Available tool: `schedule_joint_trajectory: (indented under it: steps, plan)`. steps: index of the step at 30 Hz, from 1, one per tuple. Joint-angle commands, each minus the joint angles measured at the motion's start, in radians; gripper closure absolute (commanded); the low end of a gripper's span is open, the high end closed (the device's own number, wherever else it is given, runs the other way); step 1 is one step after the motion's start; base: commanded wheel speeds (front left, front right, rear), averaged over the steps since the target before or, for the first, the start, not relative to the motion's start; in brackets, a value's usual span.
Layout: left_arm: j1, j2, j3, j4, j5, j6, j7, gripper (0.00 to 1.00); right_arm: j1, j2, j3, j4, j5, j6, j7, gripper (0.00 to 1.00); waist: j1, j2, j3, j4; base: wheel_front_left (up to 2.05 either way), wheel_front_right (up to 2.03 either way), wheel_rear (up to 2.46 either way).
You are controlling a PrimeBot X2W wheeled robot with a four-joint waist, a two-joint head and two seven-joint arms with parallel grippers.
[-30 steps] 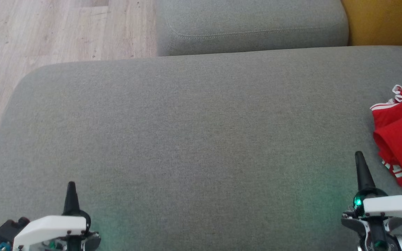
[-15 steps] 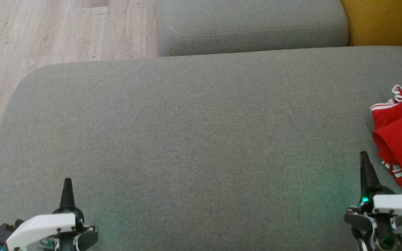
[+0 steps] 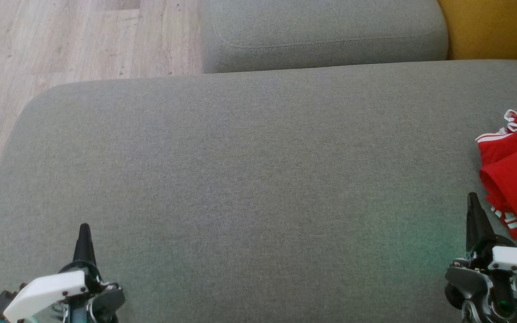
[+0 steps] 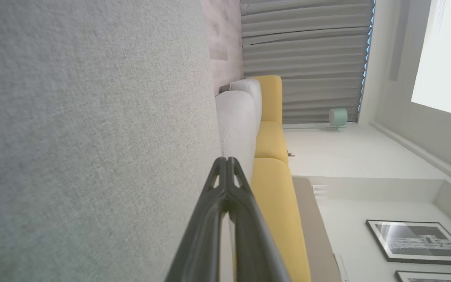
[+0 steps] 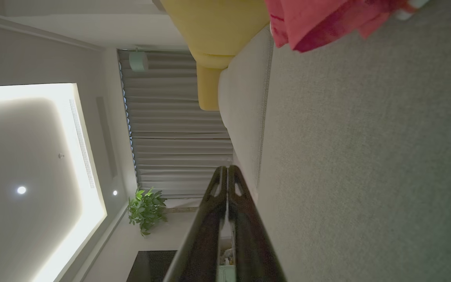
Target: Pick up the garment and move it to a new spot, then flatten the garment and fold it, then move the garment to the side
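Finds the garment (image 3: 514, 179) on the seat (image 3: 258, 179) at its right edge, just right of the right gripper (image 3: 472, 198). Finds the left gripper (image 3: 84, 229) over the seat's near left, well apart from both. Shows a cushion (image 3: 321, 31) behind the seat, with floor (image 3: 61, 45) left of it.

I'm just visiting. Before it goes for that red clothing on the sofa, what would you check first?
1. Sight of the red garment: ok, crumpled at the right of the grey cushion.
2. Its full extent: cannot tell, the head view cuts it off.
3. Reach of the right gripper: ok, beside the garment, not touching.
4. Opening of the right gripper for a grasp: not ok, shut.
5. Load in the left gripper: ok, shut on nothing.
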Motion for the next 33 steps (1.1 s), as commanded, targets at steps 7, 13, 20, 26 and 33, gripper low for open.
schedule_joint_trajectory:
  steps: [7,13,20,26,33]
  plan:
    - [-0.065,-0.002,0.055,-0.037,-0.046,-0.021,0.015,1.00,-0.072,-0.017,0.008,-0.022,0.053,-0.001,0.012,1.00,0.0000,0.0000,0.000,0.000,0.00,0.00,0.00]
    - [-0.065,-0.002,0.056,-0.037,-0.045,-0.021,0.016,1.00,-0.072,-0.015,0.006,-0.021,0.050,-0.001,0.014,1.00,0.0000,0.0000,0.000,0.000,0.00,0.00,0.00]
    - [-0.065,-0.003,0.057,-0.037,-0.044,-0.021,0.017,1.00,-0.072,-0.013,0.003,-0.021,0.048,-0.001,0.017,1.00,0.0000,0.0000,0.000,0.000,0.00,0.00,0.00]
    - [-0.065,-0.004,0.058,-0.037,-0.044,-0.021,0.018,1.00,-0.073,-0.011,0.000,-0.021,0.046,-0.001,0.018,1.00,0.0000,0.0000,0.000,0.000,0.00,0.00,0.00]
    - [-0.065,-0.004,0.059,-0.037,-0.043,-0.021,0.018,1.00,-0.073,-0.009,-0.002,-0.021,0.044,-0.001,0.021,1.00,0.0000,0.0000,0.000,0.000,0.00,0.00,0.00]
